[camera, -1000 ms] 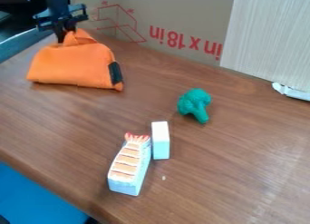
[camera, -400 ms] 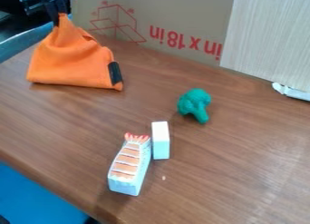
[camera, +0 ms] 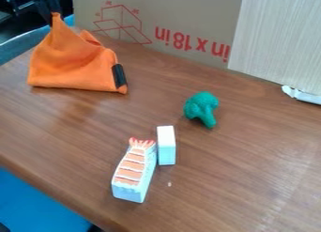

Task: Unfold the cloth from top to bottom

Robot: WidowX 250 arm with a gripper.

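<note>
Cloth, orange, rises at the upper left of the table to a peak clamped in the black gripper, its lower edge resting flat. Nearer me lie green toy broccoli and, apart from it, toy shrimp sushi just beside a white block. Cardboard stands behind.

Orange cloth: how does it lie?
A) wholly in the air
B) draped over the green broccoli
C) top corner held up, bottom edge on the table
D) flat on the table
C: the end effector holds the cloth's peak while its bottom edge rests on the table.
</note>
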